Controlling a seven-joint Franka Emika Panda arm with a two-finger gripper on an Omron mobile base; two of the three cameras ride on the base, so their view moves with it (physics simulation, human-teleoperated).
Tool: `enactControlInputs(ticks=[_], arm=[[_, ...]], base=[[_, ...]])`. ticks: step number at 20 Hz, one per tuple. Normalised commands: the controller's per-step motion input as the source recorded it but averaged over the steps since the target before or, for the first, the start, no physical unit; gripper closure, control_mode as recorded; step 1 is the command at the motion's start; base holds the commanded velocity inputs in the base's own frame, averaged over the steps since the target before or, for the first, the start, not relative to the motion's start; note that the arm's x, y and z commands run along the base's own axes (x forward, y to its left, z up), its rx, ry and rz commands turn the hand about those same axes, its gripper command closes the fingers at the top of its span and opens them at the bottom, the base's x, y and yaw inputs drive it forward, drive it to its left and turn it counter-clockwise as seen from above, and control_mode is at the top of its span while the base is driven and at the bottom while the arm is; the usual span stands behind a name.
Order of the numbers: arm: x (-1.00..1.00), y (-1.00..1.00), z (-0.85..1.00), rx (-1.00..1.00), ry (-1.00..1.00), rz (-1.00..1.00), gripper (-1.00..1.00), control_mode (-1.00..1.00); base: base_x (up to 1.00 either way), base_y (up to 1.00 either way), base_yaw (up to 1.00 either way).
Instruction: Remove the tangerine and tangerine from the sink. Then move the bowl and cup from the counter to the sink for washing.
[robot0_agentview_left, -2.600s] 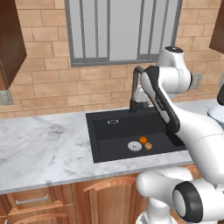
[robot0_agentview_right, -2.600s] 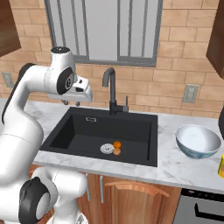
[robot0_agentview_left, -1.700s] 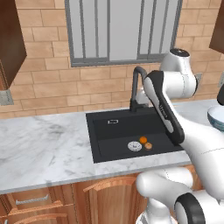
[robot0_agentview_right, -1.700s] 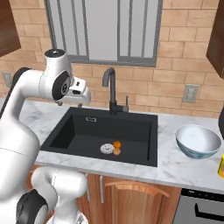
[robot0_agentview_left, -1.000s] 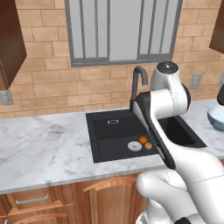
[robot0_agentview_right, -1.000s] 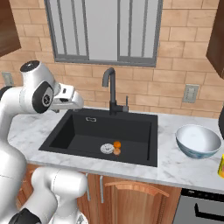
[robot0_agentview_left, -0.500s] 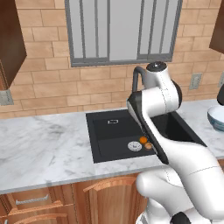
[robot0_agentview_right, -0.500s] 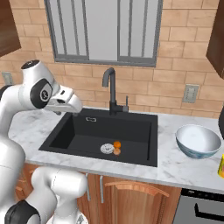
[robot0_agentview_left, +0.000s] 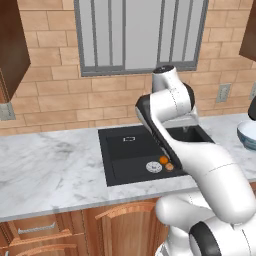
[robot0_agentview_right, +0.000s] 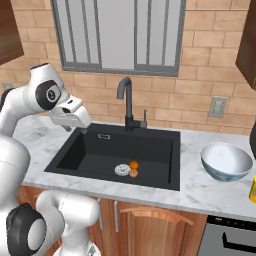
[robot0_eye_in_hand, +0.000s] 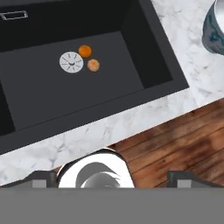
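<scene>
Two tangerines lie on the floor of the black sink (robot0_agentview_right: 70, 155), touching the silver drain disc (robot0_agentview_right: 121, 170): a bright orange one (robot0_agentview_right: 134, 165) and a duller one (robot0_agentview_right: 133, 173). From the hand view, the bright tangerine (robot0_eye_in_hand: 85, 51) and the dull one (robot0_eye_in_hand: 93, 65) sit far below. My gripper (robot0_agentview_right: 82, 130) hangs open and empty above the sink's left rim, well above the fruit; its fingertips (robot0_eye_in_hand: 43, 178) stand wide apart. The white bowl (robot0_agentview_right: 226, 161) rests on the counter (robot0_agentview_right: 200, 192) right of the sink. A sliver of the yellow cup (robot0_agentview_right: 252, 190) shows at the right edge.
A dark curved faucet (robot0_agentview_right: 127, 102) rises behind the basin against the brick wall. Wooden cabinets (robot0_agentview_right: 150, 225) run under the marble worktop. My own arm (robot0_agentview_left: 170, 135) crosses over the sink in the left base view. A broad marble stretch (robot0_agentview_left: 45, 165) lies left of the basin.
The arm has swung across the sink and the hand has dipped a little towards the basin's left rim. The jaws stayed open. Both tangerines, the bowl and the cup have not moved.
</scene>
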Motion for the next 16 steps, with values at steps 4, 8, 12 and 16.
enactControlInputs(ticks=[4,8,12,16], arm=[[0.13,0.0,-0.15,-0.07,0.07,-0.01,-1.0,-1.0],[0.16,0.0,-0.2,-0.17,0.02,0.0,-1.0,-1.0],[0.15,0.0,-0.22,-0.18,0.0,0.0,-1.0,-1.0],[0.16,0.0,-0.23,-0.1,0.0,0.0,-1.0,-1.0]], base=[[0.0,0.0,0.0],[0.0,0.0,0.0],[0.0,0.0,0.0],[0.0,0.0,0.0]])
